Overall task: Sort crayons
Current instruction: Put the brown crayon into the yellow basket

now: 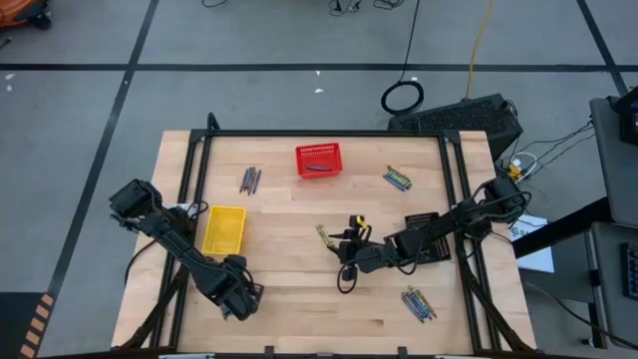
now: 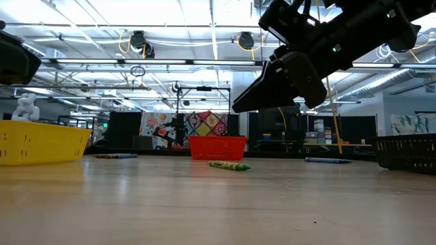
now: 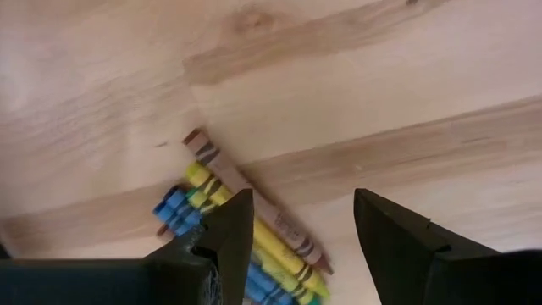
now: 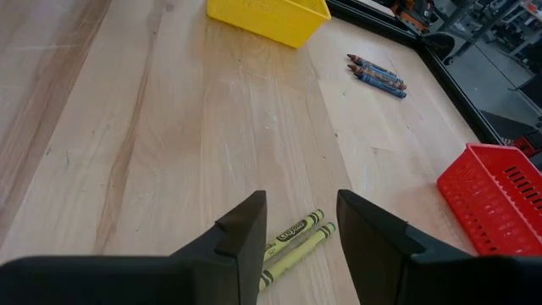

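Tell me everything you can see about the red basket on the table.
The red basket is a small rectangular bin with slotted, mesh-like walls that look like plastic. It stands upright, open side up, near the table's far edge, about midway across. A dark crayon lies inside it. No gripper touches it.

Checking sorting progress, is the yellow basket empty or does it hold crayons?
Empty: the high view shows only bare mesh inside the yellow basket.
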